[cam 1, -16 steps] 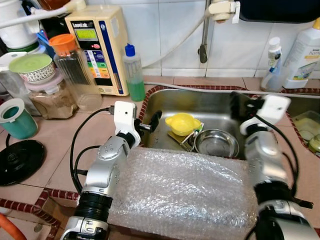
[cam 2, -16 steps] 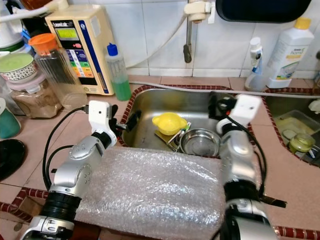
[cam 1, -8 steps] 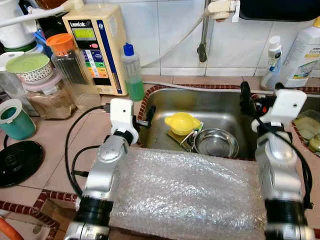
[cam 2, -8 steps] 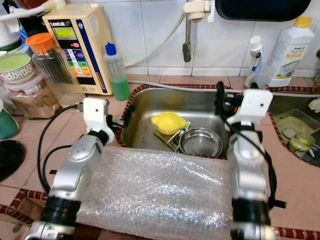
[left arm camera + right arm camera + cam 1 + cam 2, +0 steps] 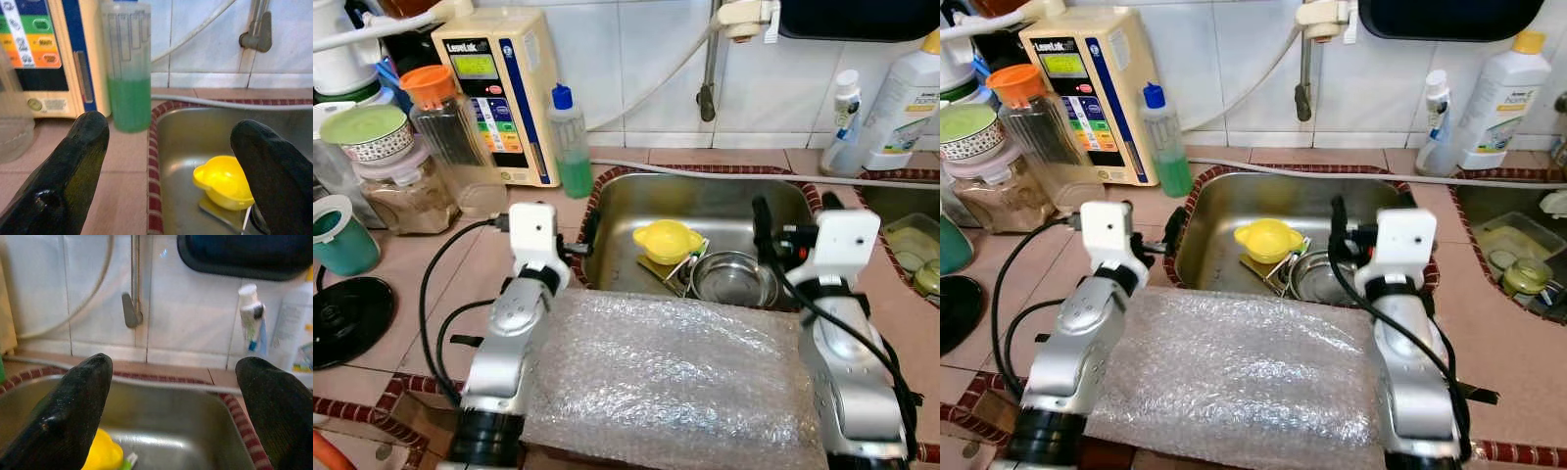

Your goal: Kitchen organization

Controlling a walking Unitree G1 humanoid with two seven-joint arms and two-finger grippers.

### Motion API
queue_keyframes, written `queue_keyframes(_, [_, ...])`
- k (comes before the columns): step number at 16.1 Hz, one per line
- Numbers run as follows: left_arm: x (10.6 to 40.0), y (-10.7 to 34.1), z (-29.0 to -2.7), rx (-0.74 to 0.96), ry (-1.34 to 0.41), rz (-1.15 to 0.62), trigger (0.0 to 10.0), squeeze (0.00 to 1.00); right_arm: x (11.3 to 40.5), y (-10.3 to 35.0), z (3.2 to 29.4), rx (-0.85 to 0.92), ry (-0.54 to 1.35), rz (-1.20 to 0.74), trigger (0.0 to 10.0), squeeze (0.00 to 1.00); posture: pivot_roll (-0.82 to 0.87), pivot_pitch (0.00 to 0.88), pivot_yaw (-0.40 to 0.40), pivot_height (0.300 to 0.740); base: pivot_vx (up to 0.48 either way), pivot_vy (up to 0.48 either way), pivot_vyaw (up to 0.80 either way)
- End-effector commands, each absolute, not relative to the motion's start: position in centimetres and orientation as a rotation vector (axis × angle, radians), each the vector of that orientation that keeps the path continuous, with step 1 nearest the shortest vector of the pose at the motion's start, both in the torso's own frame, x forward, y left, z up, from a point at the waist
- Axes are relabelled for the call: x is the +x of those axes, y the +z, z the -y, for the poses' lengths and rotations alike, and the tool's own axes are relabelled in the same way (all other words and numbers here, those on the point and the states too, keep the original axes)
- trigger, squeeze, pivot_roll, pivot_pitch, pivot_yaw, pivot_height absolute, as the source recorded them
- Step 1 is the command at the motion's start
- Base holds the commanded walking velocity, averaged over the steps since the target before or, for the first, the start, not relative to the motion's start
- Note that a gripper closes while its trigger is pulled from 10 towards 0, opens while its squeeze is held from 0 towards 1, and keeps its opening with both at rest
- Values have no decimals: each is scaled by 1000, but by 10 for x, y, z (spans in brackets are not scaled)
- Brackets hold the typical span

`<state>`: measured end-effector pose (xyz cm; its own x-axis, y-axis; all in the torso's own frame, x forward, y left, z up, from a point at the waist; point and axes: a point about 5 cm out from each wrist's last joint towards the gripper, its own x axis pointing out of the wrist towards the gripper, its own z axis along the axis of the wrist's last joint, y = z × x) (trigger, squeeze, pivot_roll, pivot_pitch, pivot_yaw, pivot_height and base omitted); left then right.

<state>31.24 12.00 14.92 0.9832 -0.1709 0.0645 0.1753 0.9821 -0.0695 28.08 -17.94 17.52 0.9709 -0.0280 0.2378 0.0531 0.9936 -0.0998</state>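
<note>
Stainless steel is gleaming in front of me: the sink point(image 5: 724, 201) is sitting between my two arms, holding a yellow bowl point(image 5: 668, 240) sitting mouth up and, touching it on my right, a small steel bowl point(image 5: 732, 279) with a bit of green-and-white packaging wedged between them. Bubble wrap point(image 5: 671, 377) is lying across the near counter edge, spanning from one forearm to the other.

I am holding my left gripper point(image 5: 583, 233) at the sink's left rim, its two black fingers point(image 5: 63, 181) spread wide and gripping nothing; through the gap I am seeing the bottle of green liquid point(image 5: 128, 63) and the yellow bowl. My right gripper point(image 5: 795, 220) is hovering over the sink's right end, fingers point(image 5: 71, 411) likewise parted wide and empty, pointing at the tiled wall and the tap lever point(image 5: 130, 308).

Behind my left arm, a cream appliance point(image 5: 497, 93) is showing a brand reading "LeveLuk" above a green display and a column of coloured buttons; the smaller print is too fine to read. An orange-lidded jar point(image 5: 450, 132) is standing beside it. On my right, a white bottle point(image 5: 1494, 93) is carrying a green label I cannot make out, with a small spray bottle point(image 5: 1434, 122) next to it.
</note>
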Motion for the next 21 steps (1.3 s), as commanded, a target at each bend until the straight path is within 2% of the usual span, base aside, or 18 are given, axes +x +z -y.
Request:
queue_keyframes(1, [309,149,-127,-53,-163,58,10000,0,278,180,175,-115,-24,249,10000,0,-6,0,86,740,0,0,0])
queue_keyframes(5, [301,140,-130,-52,-153,25,10000,0,278,178,172,-97,-29,218,10000,0,-10,0,79,740,0,0,-514])
queue_keyframes(10, [302,140,-130,-60,-148,14,10000,0,281,181,170,-95,-22,204,10000,0,-9,0,76,740,0,0,0])
queue_keyframes(16, [295,135,-124,-97,-107,12,10000,0,286,183,167,-127,38,177,10000,0,-4,0,-12,740,0,0,0])
queue_keyframes(21, [297,136,-123,-103,-97,15,10000,0,290,185,162,-127,56,178,10000,0,0,0,-10,740,0,0,0])
